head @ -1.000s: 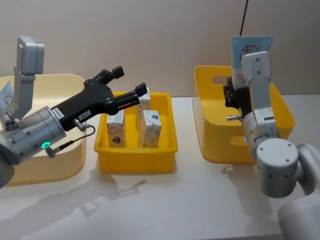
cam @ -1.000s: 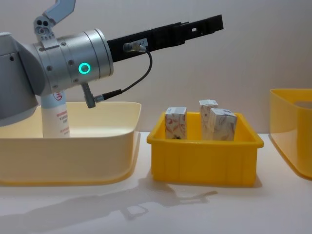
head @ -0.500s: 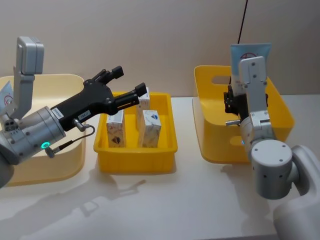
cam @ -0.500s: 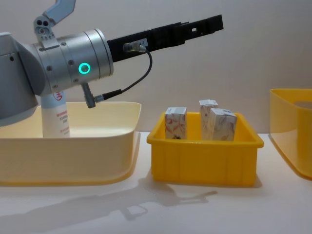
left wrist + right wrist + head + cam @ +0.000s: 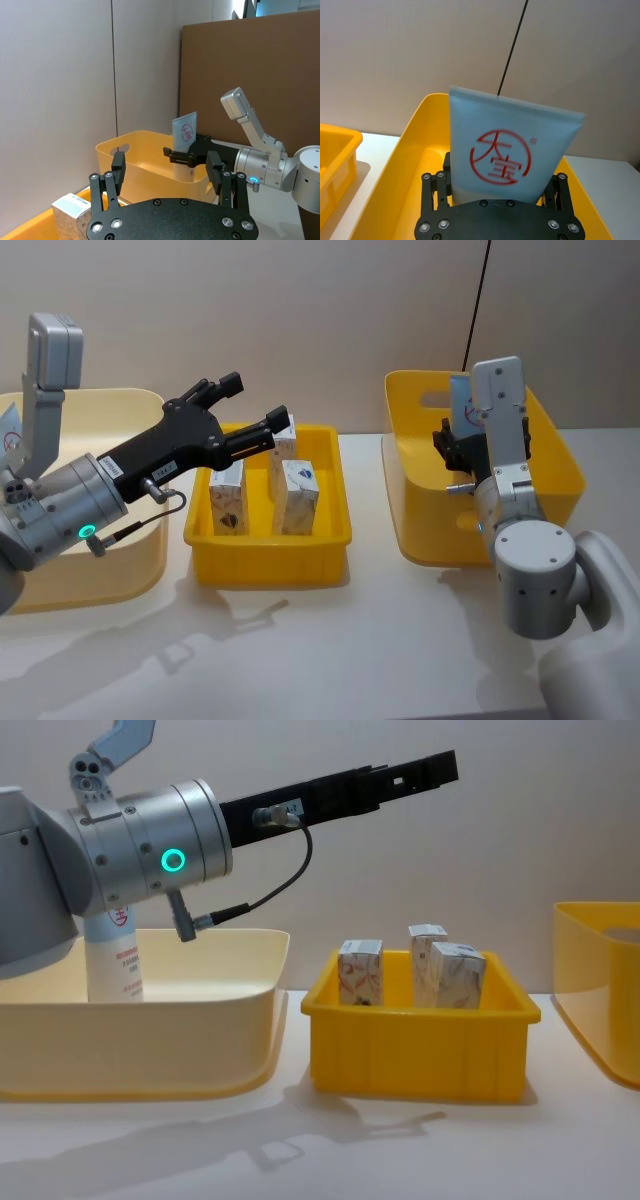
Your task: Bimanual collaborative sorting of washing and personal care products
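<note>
Since a second ago the right gripper [image 5: 455, 445] has dropped and slid a bit toward the middle, and the light-blue tube [image 5: 462, 405] it has released sits much lower. The left arm hasn't budged. In the head view the tube is upright over the deep yellow bin [image 5: 560, 455], released between the open right fingers, while the left gripper [image 5: 256, 400] hovers empty with its jaws spread over the back of the shallow yellow tray [image 5: 268, 562]. Three white cartons [image 5: 298, 495] stand in that tray. The left wrist view looks straight across at the tube, logo end up, its lower part inside the bin as far as I can tell. The right wrist view confirms the release: fingers spread open on both sides of the tube just below the red logo. The chest view shows the left arm stretched out high above the tray, and a second tube [image 5: 112, 955] standing in the cream bin [image 5: 150, 1040]. My guess is this is sorting into the deep yellow bin. Next the right arm would leave the tube there.
</note>
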`<state>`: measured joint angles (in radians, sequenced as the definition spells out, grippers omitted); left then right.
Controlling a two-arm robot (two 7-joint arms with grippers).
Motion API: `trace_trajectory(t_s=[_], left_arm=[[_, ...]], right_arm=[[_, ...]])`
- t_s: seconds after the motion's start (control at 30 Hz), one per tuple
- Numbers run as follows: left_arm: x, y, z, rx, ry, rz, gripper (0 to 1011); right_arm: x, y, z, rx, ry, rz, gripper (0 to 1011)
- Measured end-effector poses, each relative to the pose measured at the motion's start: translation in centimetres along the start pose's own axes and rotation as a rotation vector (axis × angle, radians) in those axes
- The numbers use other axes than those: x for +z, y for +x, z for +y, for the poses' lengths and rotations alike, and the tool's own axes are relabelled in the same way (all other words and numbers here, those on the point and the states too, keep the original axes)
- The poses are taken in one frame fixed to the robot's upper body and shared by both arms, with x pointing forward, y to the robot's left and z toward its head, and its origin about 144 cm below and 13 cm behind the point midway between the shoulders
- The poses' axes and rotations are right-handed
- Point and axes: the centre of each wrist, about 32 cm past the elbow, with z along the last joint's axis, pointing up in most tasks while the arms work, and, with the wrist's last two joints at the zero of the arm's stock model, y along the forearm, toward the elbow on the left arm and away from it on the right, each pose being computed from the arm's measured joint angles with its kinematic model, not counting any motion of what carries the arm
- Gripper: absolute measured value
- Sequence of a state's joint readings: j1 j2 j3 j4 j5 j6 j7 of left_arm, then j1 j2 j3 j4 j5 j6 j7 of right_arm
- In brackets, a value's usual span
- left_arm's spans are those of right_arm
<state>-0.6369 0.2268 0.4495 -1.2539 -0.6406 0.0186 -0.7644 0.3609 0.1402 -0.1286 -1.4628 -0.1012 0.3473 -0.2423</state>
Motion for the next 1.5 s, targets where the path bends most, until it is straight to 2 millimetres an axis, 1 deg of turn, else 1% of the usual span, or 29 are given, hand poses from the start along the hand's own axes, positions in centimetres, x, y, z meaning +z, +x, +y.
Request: trace_trajectory(t_s=[0.1,0.13,0.23,0.97,1.17,1.5], left_arm=[[0.0,0.0,0.0,0.0,0.0,0.0,1001],[0.0,0.0,0.0,0.0,0.0,0.0,1001],[0.0,0.0,0.0,0.0,0.0,0.0,1000],[0.0,0.0,0.0,0.0,0.0,0.0,1000],[0.0,0.0,0.0,0.0,0.0,0.0,1000],[0.0,0.0,0.0,0.0,0.0,0.0,1000]], right_arm=[[-0.02,-0.01,0.02,-0.001,-0.001,0.0,909],[-0.02,-0.01,0.02,-0.001,-0.001,0.0,963],[-0.02,-0.03,0.03,-0.003,-0.003,-0.001,1001],[-0.06,-0.09,0.04,-0.004,-0.004,-0.002,1001],[-0.01,-0.03,-0.09,0.001,0.038,0.002,1001],[0.27,0.17,-0.51,0.018,0.156,0.015,1001]])
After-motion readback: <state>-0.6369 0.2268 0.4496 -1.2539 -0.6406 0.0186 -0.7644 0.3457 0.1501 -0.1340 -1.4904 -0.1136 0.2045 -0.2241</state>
